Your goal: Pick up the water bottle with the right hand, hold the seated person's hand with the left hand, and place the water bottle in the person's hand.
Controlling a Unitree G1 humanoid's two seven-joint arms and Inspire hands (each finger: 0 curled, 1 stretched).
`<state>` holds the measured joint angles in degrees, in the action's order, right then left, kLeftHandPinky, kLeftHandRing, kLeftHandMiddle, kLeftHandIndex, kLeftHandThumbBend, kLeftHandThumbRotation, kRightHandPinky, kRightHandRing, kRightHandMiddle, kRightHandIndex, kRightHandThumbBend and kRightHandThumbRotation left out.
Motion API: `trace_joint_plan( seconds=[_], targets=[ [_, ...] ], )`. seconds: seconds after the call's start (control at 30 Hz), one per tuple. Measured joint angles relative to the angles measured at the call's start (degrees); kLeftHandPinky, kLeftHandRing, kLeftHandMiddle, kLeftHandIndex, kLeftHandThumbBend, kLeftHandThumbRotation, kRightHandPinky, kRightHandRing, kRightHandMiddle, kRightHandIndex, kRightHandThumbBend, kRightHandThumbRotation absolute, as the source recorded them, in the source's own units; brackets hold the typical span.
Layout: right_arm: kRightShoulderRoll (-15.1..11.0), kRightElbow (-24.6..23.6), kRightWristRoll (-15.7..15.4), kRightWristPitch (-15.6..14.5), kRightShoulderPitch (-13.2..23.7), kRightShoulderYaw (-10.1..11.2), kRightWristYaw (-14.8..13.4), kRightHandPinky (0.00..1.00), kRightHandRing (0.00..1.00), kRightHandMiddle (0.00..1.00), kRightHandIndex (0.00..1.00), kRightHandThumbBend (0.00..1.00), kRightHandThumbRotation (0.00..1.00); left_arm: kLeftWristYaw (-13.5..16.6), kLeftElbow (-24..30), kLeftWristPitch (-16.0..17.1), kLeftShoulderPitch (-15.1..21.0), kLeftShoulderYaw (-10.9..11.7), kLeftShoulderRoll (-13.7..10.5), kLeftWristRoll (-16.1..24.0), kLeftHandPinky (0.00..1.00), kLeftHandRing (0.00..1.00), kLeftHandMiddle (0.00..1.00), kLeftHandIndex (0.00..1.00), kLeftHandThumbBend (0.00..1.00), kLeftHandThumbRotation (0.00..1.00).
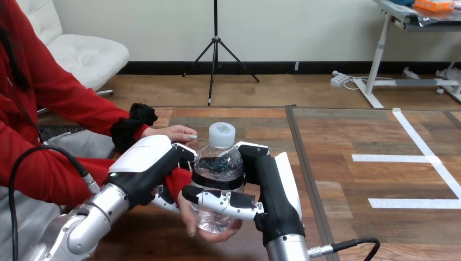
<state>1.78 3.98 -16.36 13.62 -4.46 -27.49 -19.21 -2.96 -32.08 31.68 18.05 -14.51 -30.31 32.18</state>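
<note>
A clear water bottle (218,163) with a white cap and a black label band stands upright in my right hand (272,190). That hand's thumb curls across the bottle's front and its fingers wrap round the back. The bottle's base rests in the person's upturned hand (213,230), which cups it from below. My left hand (147,163) reaches in from the left, with fingers over and thumb under the person's red-sleeved wrist (176,182), curled round it.
The person's other hand (175,133) lies flat on the wooden table (144,239) just behind my left hand. The person sits at the left. A dark strip on the table runs just past my right hand.
</note>
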Motion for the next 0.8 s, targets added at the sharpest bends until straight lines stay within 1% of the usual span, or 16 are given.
trace_joint_plan(
  seconds=[0.13, 0.27, 0.57, 0.8],
  targets=[
    [0.0, 0.1, 2.0, 1.0, -0.1, 0.0, 1.7, 0.12, 0.17, 0.24, 0.24, 0.74, 0.00, 0.0, 0.0, 0.0, 0.1, 0.0, 0.0, -0.1, 0.29, 0.37, 0.44, 0.46, 0.80, 0.01],
    [0.0, 0.3, 2.9, 1.5, -0.1, 0.0, 2.9, 0.13, 0.18, 0.25, 0.24, 0.74, 0.00, 0.0, 0.0, 0.0, 0.1, 0.0, 0.0, -0.1, 0.30, 0.37, 0.44, 0.46, 0.79, 0.02],
    [0.0, 0.4, 3.2, 2.0, -0.1, 0.0, 4.2, 0.13, 0.19, 0.26, 0.26, 0.76, 0.00, -0.1, 0.0, 0.0, 0.1, 0.0, -0.1, -0.1, 0.32, 0.39, 0.46, 0.47, 0.79, 0.04],
    [0.0, 0.4, 2.9, 2.1, -0.1, 0.0, 4.5, 0.15, 0.21, 0.28, 0.29, 0.81, 0.01, -0.1, 0.0, 0.0, 0.1, 0.0, -0.1, -0.1, 0.37, 0.44, 0.49, 0.50, 0.79, 0.07]
  ],
)
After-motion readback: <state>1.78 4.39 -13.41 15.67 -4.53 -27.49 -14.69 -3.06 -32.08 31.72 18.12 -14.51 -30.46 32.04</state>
